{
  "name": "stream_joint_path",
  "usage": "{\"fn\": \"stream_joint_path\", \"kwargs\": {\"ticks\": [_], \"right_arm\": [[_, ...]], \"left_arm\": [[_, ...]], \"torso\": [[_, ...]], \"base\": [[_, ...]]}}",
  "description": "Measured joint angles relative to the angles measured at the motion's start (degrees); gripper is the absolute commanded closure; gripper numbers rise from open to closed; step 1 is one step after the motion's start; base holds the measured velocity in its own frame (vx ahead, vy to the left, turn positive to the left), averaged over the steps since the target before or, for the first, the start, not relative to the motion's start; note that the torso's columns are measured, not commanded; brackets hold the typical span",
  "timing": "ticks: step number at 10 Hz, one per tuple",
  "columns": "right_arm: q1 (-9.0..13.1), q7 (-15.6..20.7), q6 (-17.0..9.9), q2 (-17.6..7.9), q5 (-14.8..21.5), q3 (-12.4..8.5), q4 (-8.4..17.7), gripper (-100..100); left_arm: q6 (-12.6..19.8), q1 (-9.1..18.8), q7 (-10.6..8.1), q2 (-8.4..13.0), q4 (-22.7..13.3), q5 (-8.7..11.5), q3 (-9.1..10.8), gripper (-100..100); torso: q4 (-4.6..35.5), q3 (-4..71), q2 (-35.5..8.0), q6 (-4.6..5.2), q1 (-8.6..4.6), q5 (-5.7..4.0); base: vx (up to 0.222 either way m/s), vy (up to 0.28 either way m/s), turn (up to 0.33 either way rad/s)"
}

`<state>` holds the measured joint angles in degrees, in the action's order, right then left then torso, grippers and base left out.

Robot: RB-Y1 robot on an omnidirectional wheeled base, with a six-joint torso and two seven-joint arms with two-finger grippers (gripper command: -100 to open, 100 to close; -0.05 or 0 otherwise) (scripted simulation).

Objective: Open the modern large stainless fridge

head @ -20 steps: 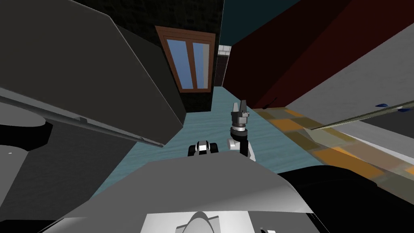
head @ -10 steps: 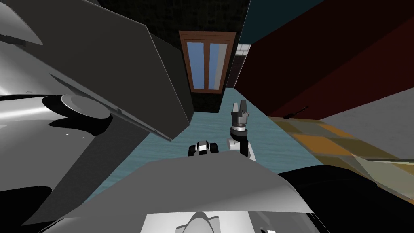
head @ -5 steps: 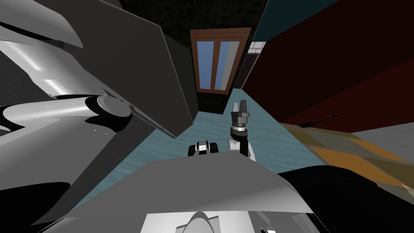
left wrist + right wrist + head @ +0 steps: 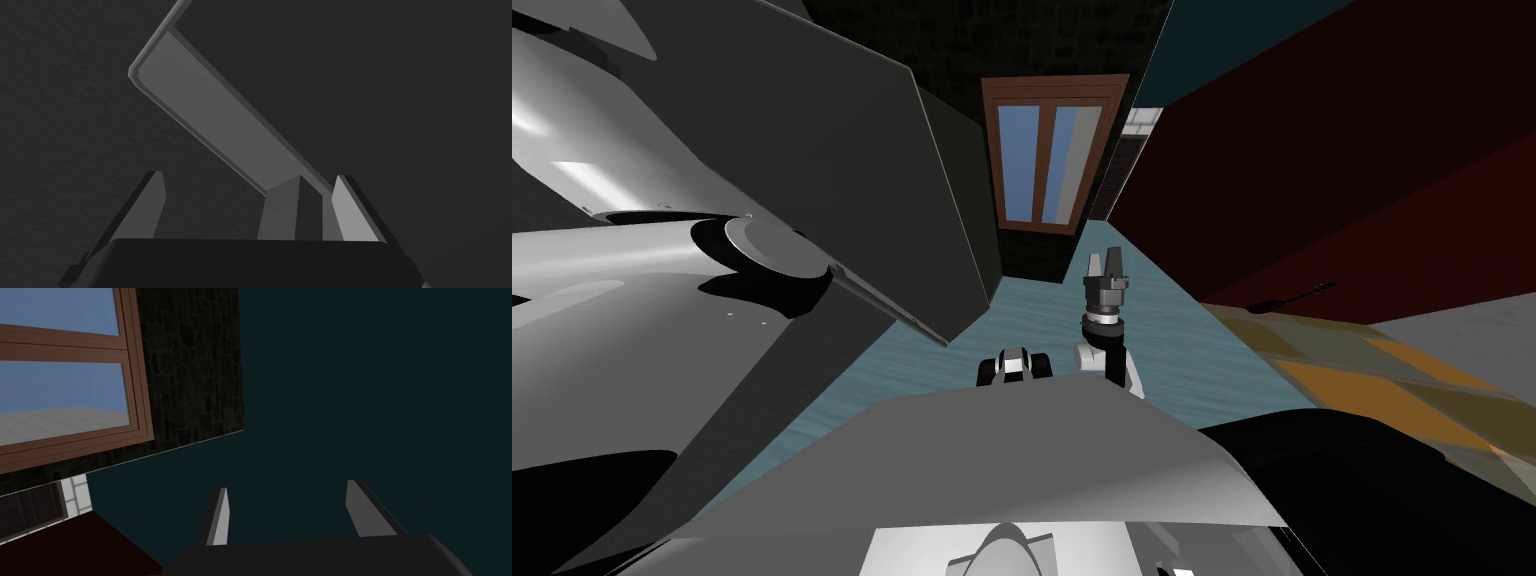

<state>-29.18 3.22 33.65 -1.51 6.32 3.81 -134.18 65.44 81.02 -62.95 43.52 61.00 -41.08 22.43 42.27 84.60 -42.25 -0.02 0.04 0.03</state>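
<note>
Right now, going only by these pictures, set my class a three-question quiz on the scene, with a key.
1. True or false: the right gripper is shut.
2. The frame of the window is: A white, B brown, C black.
3. Fill in: the floor is coloured ___.
Key: 1 false, it is open and holds nothing. 2 B. 3 teal.
</note>
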Motion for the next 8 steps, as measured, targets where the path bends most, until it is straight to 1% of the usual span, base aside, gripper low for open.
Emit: {"fn": "stream_joint_path", "kwargs": {"ticks": [1, 2, 3, 8], "right_arm": [[0.0, 0.0, 0.0, 0.0, 0.0, 0.0, 0.0, 0], [0.0, 0.0, 0.0, 0.0, 0.0, 0.0, 0.0, 0], [0.0, 0.0, 0.0, 0.0, 0.0, 0.0, 0.0, 0], [0.0, 0.0, 0.0, 0.0, 0.0, 0.0, 0.0, 0]], "left_arm": [[0.2, 1.3, 0.19, 0.5, -1.0, -0.3, -0.33, -100], [0.9, 2.8, 0.92, 0.9, -1.3, -0.4, -0.68, -100], [1.2, 3.0, 1.13, 0.9, -1.3, -0.5, -0.73, 0], [1.1, 3.0, 1.11, 0.9, -1.3, -0.5, -0.72, 0]], "torso": [[0.0, 0.0, 0.0, 0.00, -0.02, -0.01], [0.0, 0.0, 0.0, 0.02, -0.02, -0.03], [0.0, 0.0, -0.1, 0.01, -0.05, -0.01], [0.0, 0.0, 0.0, 0.02, -0.03, -0.03]], "base": [[0.016, 0.028, -0.064], [0.008, 0.016, -0.015], [0.000, 0.000, 0.000], [0.000, 0.000, 0.000]]}}
